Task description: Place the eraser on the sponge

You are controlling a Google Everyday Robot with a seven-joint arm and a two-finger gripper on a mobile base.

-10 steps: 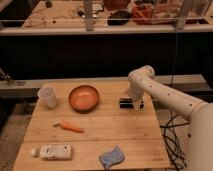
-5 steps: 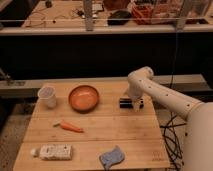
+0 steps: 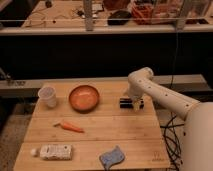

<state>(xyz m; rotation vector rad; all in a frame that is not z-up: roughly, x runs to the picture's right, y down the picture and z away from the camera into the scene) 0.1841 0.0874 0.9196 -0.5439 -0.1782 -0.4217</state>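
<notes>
Bench (image 3: 100, 136), a carrot on the boards in front of the orange bowl (image 3: 84, 97). Right of the bowl, by the bench's edge, we find the claw (image 3: 133, 104) spread over the eraser (image 3: 123, 103).

We see a pale wooden table (image 3: 95, 132) of plank strips in dim, warm light. Behind its far edge runs a low grey ledge (image 3: 30, 88), and above that a broad dark panel (image 3: 75, 55) fills the middle of the view. Along the top we make out a long workbench (image 3: 55, 17) with a light surface and blurred clutter; an upright metal post (image 3: 88, 14) stands on it. To the left of the table lies speckled grey floor (image 3: 9, 145). On the right, black cables (image 3: 173, 142) loop downward.
</notes>
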